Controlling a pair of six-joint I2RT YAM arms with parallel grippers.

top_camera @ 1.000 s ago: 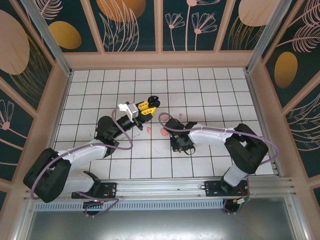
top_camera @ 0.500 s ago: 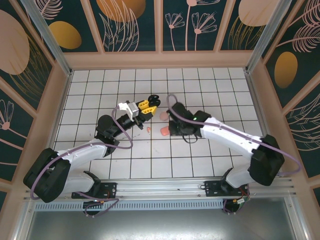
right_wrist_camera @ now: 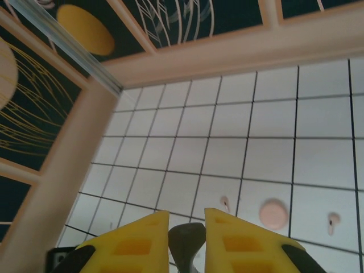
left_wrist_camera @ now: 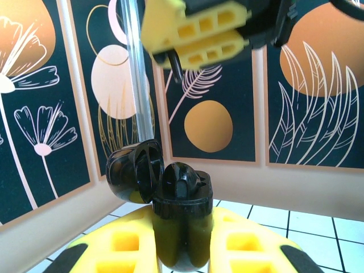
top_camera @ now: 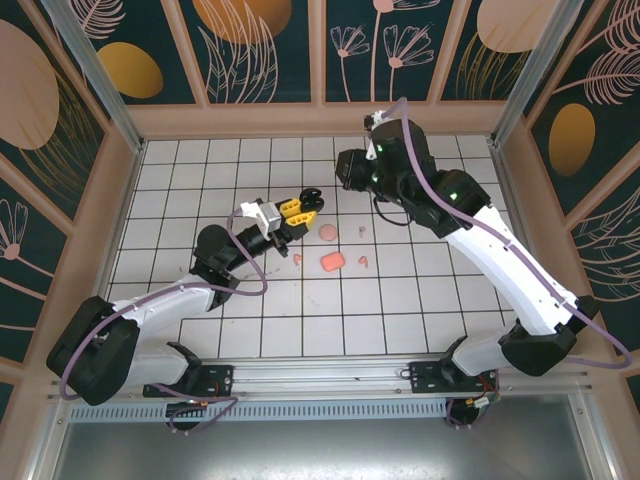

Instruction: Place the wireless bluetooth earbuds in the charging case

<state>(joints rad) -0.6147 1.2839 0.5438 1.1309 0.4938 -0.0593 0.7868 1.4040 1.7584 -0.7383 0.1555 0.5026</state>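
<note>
**Right arm swings high; black case waits open**

Swinging up from the middle of the white tiled surface [top_camera: 420, 320] since the earlier frame, the right arm now reaches toward the far wall. That has uncovered the pink things it was hiding. The left arm has barely shifted.

The right tool [right_wrist_camera: 186, 219] has its yellow fingers drawn close on a small dark grey piece [right_wrist_camera: 186, 243]. I take it for a black earbud, though too little of it shows to be sure. The left tool [top_camera: 298, 209] pinches the glossy black hinged charging case [left_wrist_camera: 182, 199] upright with its lid swung back, raised left of centre.

On the tiles lie a coral rounded plastic case [top_camera: 331, 261] and, just beyond it and not touching, a pale pink round disc [top_camera: 328, 231].

The dark piece is tiny and sits deep between the fingers. It could twist or slip out on the way to the black case. An approach off line could knock the open lid or push the case askew in the left tool's pinch. A stem turned the wrong way would not seat in its socket.

Counted:
- Two arms and two tools.
- One black case, one coral case and one pink disc.
- Three loose pinkish stemmed earbuds [top_camera: 362, 230], scattered well apart on the tiles.
- One dark piece, held.
</note>
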